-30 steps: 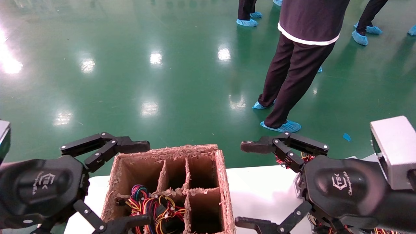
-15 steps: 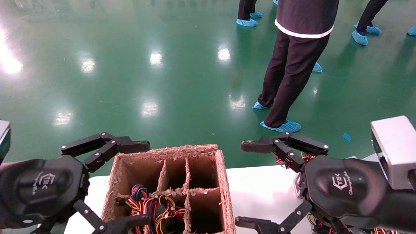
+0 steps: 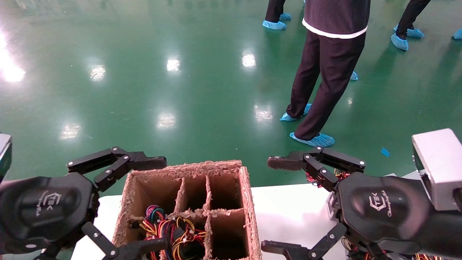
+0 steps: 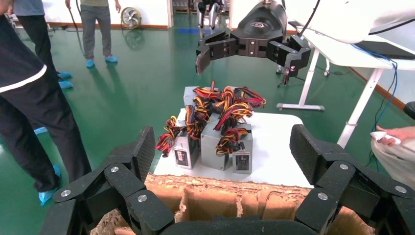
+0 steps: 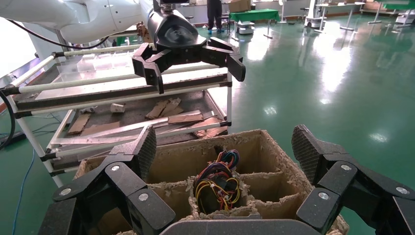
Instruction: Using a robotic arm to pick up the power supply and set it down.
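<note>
A brown divided carton [image 3: 249,202] stands on the white table [image 3: 288,213] between both grippers. In one of its near compartments a power supply's red, yellow and black wires [image 3: 169,231] stick up [image 5: 215,183]; its metal body is hidden. Several silver-grey power supplies [image 4: 215,144] with wire bundles stand together on the table beyond the carton, under my right gripper [image 4: 252,46]. In the head view only their wires [image 3: 339,175] and part of a case show. My left gripper [image 3: 158,204] is open beside the carton's left wall, empty. My right gripper [image 3: 272,205] is open over the table, right of the carton, empty.
A person in dark trousers [image 3: 321,90] stands on the green floor just past the table; others stand farther off. A metal cart [image 5: 122,112] with cardboard scraps sits behind the left arm. A white desk [image 4: 342,49] stands behind the right arm.
The person beyond the table has shifted slightly. Neither arm has moved, and both grippers stay open.
</note>
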### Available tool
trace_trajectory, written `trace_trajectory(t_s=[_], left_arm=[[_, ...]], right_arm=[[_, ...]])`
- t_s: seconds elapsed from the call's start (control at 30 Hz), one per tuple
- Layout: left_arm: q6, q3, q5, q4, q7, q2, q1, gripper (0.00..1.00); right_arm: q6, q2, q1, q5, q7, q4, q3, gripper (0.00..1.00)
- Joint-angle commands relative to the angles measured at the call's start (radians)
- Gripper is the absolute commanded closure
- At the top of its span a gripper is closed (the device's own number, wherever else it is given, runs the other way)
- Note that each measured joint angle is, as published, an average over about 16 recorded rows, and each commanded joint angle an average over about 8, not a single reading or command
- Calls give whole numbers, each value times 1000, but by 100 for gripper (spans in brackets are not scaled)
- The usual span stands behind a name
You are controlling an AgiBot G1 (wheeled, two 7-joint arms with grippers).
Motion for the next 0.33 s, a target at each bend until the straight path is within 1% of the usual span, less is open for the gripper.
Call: trace_trajectory(t_s=[0.03, 0.33], left_arm=[[0, 0, 0, 0, 0, 0, 0, 0], [0, 0, 0, 0, 0, 0, 0, 0]], right_arm=[[0, 0, 0, 0, 0, 0, 0, 0], [0, 0, 0, 0, 0, 0, 0, 0]])
